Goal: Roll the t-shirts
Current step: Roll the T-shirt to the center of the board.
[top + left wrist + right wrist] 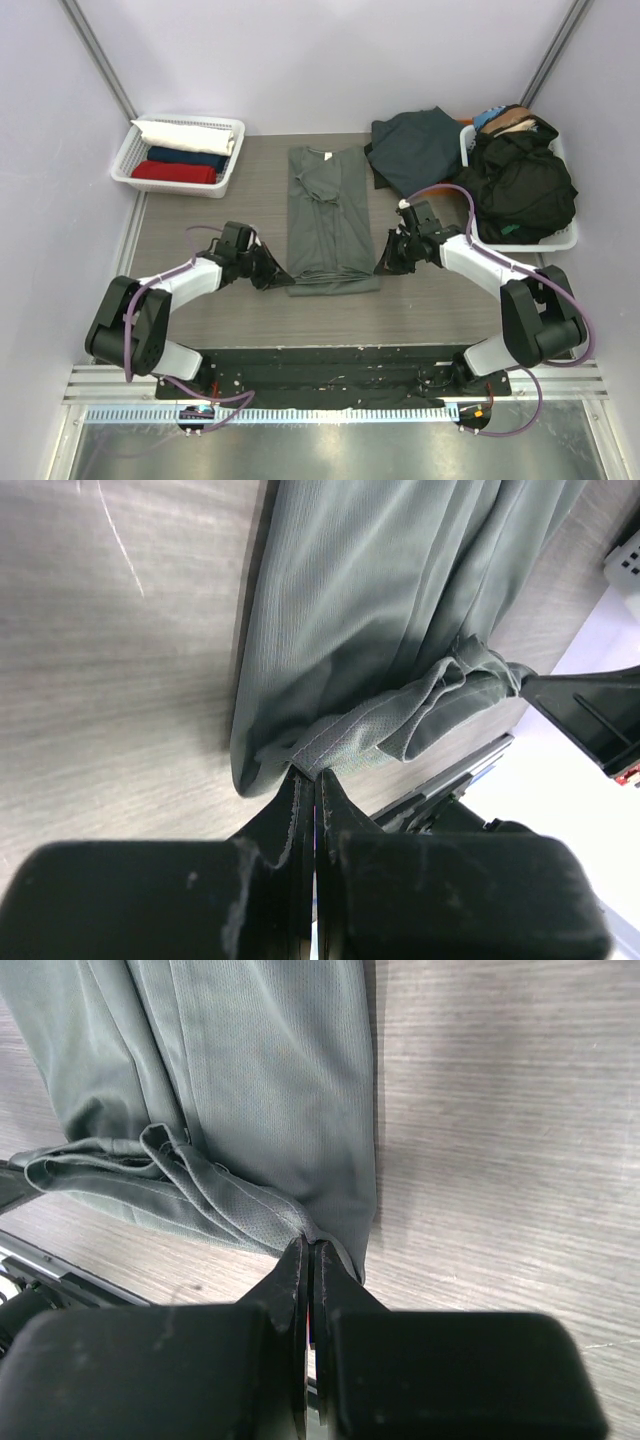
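Note:
A grey-green t-shirt (325,215) lies folded into a long strip down the middle of the table, its near hem turned up into a first fold (335,283). My left gripper (278,278) is shut on the hem's left corner (330,742). My right gripper (381,263) is shut on the right corner (290,1222). In both wrist views the jaws meet tightly with the stitched hem pinched at their tips. The left gripper (315,776) and right gripper (308,1244) sit low on the table.
A white lattice basket (128,160) at back left holds rolled white, navy and red shirts. Another basket (560,240) at back right holds a heap of black clothing (520,185). A dark teal shirt (415,148) lies beside it on the table.

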You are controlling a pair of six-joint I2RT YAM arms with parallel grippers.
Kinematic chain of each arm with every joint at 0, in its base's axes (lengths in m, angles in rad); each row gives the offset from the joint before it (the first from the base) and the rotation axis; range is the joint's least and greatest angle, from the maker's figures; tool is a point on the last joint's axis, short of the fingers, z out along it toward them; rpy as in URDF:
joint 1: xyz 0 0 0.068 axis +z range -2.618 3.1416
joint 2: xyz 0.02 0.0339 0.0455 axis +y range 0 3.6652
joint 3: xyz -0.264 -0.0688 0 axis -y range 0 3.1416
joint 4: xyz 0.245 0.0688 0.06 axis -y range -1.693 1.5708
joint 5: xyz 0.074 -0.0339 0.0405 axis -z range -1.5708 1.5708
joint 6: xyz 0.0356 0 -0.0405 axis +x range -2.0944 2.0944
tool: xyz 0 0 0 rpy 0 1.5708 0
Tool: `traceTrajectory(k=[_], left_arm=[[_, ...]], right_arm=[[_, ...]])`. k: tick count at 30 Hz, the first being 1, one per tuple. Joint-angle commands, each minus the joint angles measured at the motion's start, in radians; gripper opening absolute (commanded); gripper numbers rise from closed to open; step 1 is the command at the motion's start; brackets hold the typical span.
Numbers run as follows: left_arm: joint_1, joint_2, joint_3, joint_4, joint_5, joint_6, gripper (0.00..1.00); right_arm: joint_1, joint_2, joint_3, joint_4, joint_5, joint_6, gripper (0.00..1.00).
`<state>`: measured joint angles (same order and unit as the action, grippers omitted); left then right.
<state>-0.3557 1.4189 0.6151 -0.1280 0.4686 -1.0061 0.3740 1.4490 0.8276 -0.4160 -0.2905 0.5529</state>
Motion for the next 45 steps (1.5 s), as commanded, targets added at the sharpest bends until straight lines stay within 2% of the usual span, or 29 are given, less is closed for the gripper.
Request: traceTrajectory(k=[1, 15, 16, 17, 19, 21, 23, 26, 30, 31, 32, 33, 34, 36, 37, 45], left_arm=[[0.014, 0.034, 0.057, 0.027, 0.031, 0.023, 0.00], [0.017, 0.120, 0.118, 0.056, 0.039, 0.029, 0.02], [0.015, 0.120, 0.121, 0.057, 0.042, 0.027, 0.04], [0.017, 0.120, 0.124, 0.056, 0.044, 0.029, 0.20], [0.017, 0.115, 0.133, 0.054, 0.036, 0.031, 0.30], [0.018, 0.109, 0.143, 0.045, 0.028, 0.035, 0.38], [0.017, 0.086, 0.159, 0.028, 0.016, 0.037, 0.45], [0.017, 0.035, 0.173, -0.002, -0.002, 0.050, 0.47], [0.018, -0.040, 0.172, -0.058, -0.036, 0.102, 0.48], [0.017, -0.078, 0.157, -0.065, -0.033, 0.112, 0.44], [0.015, -0.096, 0.146, -0.065, -0.031, 0.122, 0.40], [0.012, -0.118, 0.134, -0.065, -0.031, 0.132, 0.37], [0.011, -0.135, 0.118, -0.065, -0.031, 0.147, 0.22], [0.001, -0.170, 0.077, -0.065, -0.028, 0.161, 0.10], [-0.003, -0.175, 0.065, -0.064, -0.025, 0.165, 0.00], [-0.092, -0.120, 0.012, 0.053, -0.013, 0.120, 0.00]], right_arm=[[-0.014, 0.017, 0.045, 0.009, -0.003, -0.025, 0.01], [-0.027, 0.068, 0.096, 0.039, -0.003, -0.019, 0.04], [-0.027, 0.071, 0.099, 0.039, -0.002, -0.016, 0.07], [-0.029, 0.070, 0.103, 0.039, 0.007, -0.018, 0.15], [-0.030, 0.064, 0.105, 0.039, 0.017, -0.013, 0.37], [-0.033, 0.047, 0.110, 0.040, 0.031, -0.011, 0.45], [-0.037, 0.022, 0.113, 0.037, 0.033, -0.010, 0.48], [-0.037, -0.033, 0.105, 0.034, 0.050, -0.011, 0.49], [-0.037, -0.126, 0.079, 0.028, 0.076, -0.031, 0.49], [-0.037, -0.151, 0.058, 0.028, 0.077, -0.051, 0.47], [-0.035, -0.170, 0.047, 0.025, 0.077, -0.067, 0.42], [-0.035, -0.199, 0.038, 0.023, 0.077, -0.077, 0.31], [-0.034, -0.208, 0.025, 0.004, 0.070, -0.083, 0.22], [-0.029, -0.226, 0.007, -0.006, 0.044, -0.100, 0.06], [-0.026, -0.229, -0.014, -0.007, 0.019, -0.099, 0.03], [0.000, -0.182, -0.122, 0.139, -0.125, -0.002, 0.01]])
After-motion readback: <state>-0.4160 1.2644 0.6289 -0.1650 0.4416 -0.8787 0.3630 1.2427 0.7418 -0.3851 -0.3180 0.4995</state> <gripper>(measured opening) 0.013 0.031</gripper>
